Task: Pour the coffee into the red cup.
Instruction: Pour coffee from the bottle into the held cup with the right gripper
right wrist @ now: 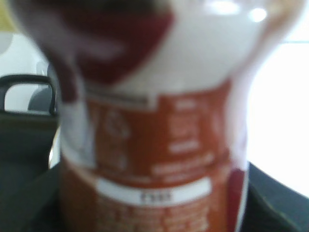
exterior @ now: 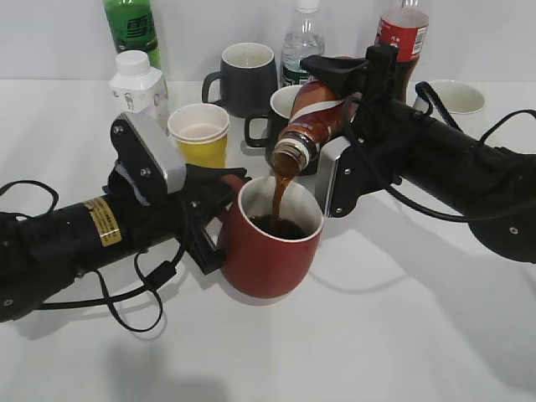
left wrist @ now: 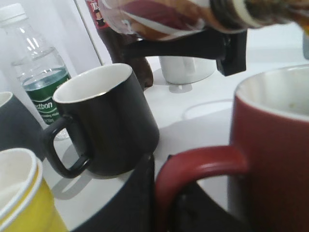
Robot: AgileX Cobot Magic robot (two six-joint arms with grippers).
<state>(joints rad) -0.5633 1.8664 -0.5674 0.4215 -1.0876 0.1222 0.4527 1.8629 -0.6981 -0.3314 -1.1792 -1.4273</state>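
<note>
Pour under way: the coffee, clenched in the right jaws, is streamed into the red cup, steadied by its handle in the left jaws.

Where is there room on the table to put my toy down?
In front of the red cup, the near part of the table is bare, right of the left arm's cable. Behind it is crowded: yellow paper cup, black mugs and bottles stand close together.
</note>
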